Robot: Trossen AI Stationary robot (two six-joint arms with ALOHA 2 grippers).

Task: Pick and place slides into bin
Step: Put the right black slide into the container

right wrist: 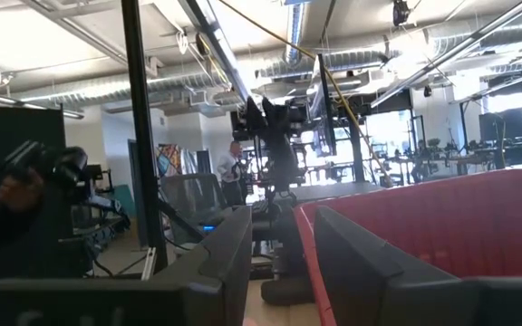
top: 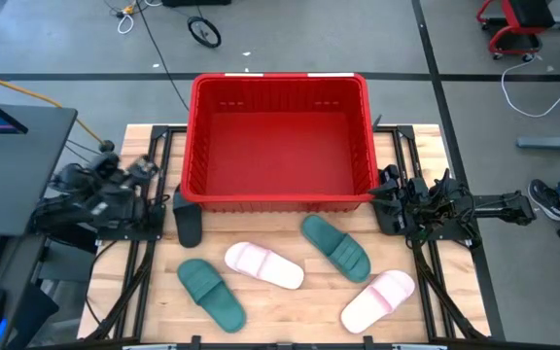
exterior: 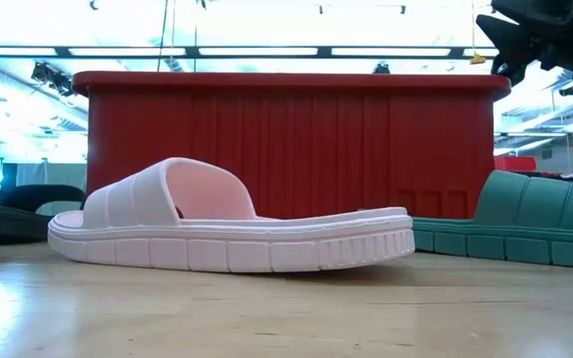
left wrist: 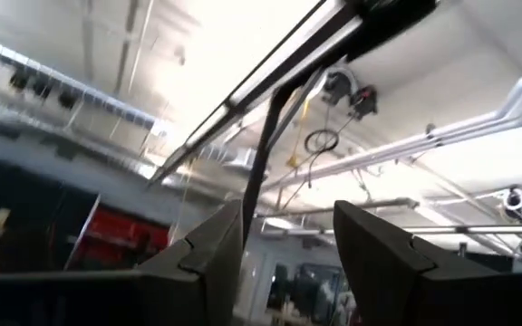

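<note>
While the left dark arm moves and the right one stays still at the table's side edges, five rubber slides lie on the pale wooden tabletop (top: 290,311) in front of the bin. Nearest the front edge, a dark green open-toe slide (top: 211,292) lies at front left and a pale pink wide-strapped slide (top: 378,299) at front right, well apart from each other. Between them and a little farther back, a second pale pink slide (top: 263,265) lies angled; in the low view it fills the foreground, sole flat on the wood. Just beyond it to the right, a second dark green slide (top: 336,247) lies slanted, its heel end near the bin's front wall. On the left, a black slide (top: 188,220) lies close to the bin's front left corner.

Behind the slides stands the large rectangular red plastic bin (top: 280,86) with ribbed walls and a thick rim; nothing shows inside it.

The left gripper (top: 149,173) is beside the bin's left wall, its fingers (left wrist: 202,263) parted around nothing and aimed up toward the ceiling. The right gripper (top: 389,190) sits beside the bin's front right corner, its fingers (right wrist: 229,258) likewise spread and holding nothing. Far beyond the table a person (right wrist: 232,172) stands in the room.
</note>
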